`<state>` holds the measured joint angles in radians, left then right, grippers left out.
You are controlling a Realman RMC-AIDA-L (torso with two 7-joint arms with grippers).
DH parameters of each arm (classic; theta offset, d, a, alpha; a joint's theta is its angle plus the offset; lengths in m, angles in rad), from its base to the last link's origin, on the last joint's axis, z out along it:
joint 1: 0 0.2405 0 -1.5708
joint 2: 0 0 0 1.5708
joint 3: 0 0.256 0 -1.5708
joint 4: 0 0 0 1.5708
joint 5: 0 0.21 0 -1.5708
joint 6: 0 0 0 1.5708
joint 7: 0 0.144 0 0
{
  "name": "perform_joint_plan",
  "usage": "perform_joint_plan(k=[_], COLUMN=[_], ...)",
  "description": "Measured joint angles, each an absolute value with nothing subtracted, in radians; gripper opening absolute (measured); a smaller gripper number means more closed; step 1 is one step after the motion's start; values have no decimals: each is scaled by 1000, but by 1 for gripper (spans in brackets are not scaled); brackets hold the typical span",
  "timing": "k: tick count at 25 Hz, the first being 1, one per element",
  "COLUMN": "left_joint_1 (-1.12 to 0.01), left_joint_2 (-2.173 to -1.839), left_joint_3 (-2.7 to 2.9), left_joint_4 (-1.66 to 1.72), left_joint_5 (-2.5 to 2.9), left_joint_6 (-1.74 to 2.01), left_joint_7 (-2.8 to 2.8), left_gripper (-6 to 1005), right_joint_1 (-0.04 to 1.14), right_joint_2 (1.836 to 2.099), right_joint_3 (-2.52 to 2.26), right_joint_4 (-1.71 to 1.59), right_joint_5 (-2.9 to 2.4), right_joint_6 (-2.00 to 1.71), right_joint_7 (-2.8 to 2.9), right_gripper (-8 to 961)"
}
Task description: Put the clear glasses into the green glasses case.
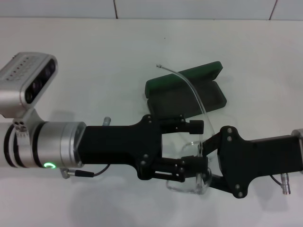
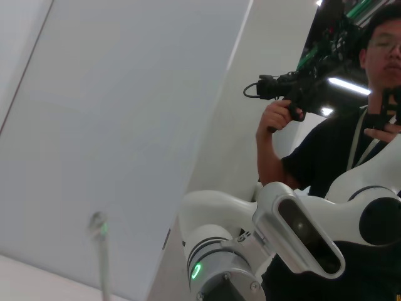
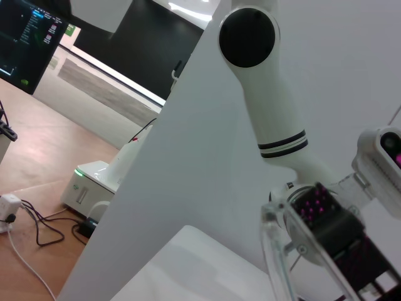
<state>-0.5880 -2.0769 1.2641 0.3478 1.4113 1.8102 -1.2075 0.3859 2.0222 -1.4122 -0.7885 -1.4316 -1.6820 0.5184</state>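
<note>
Both grippers meet in front of you over the white table, holding the clear glasses between them. Your left gripper comes in from the left side with its two black fingers spread: the far finger lies along the near edge of the case, the near finger sits lower, and the glasses' lens end sits between them and just beyond their tips. Whether those fingers actually press on the plastic, you cannot tell; they look parted, not clamped.

Your right gripper comes in from the right side, tips pointing at the left gripper's tips, nearly touching them. Its fingers look closed around the lens part of the clear glasses, which hangs just below and between both tips. One clear arm of the glasses rises from that grip and curves away over the case, its tip ending past the case's far left corner.

Green glasses case lies open just beyond both grippers, lid tilted back on the far side, dark lining showing, nothing inside it.

Left wrist view shows a person with a camera and one clear arm tip; right wrist view shows the glasses edge close up.
</note>
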Motion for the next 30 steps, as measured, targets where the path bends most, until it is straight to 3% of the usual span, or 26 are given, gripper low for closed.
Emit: perform_joint_plan(k=[5, 10, 16, 22, 27, 30], left_joint_1=[-565, -477, -407, -368, -381, -408], left_joint_2=[-2066, -2024, -2014, -2050, -2088, -2095], left_joint_3=[1258, 1219, 1086, 1057, 1063, 1086], left_joint_4=[386, 456, 459, 461, 459, 440], left_joint_5=[1369, 1279, 1279, 1283, 1327, 1326], left_joint_6=[1850, 1875, 1797, 1624, 1562, 1541], left_joint_7=[-1208, -1166, -1034, -820, -700, -645], left_gripper=[812, 811, 811, 762, 633, 634], right_joint_1=[384, 379, 389, 439, 553, 635], right_joint_2=[2021, 2018, 2018, 2025, 2022, 2019], right_joint_3=[-1413, -1398, -1299, -1292, -1310, -1308], right_joint_4=[-788, -788, -788, -731, -589, -501], right_joint_5=[-1431, -1424, -1409, -1290, -1196, -1185], right_joint_6=[-1680, -1706, -1897, -1952, -1951, -1945], right_joint_7=[518, 523, 607, 785, 1000, 1141], right_gripper=[123, 123, 123, 123, 123, 123])
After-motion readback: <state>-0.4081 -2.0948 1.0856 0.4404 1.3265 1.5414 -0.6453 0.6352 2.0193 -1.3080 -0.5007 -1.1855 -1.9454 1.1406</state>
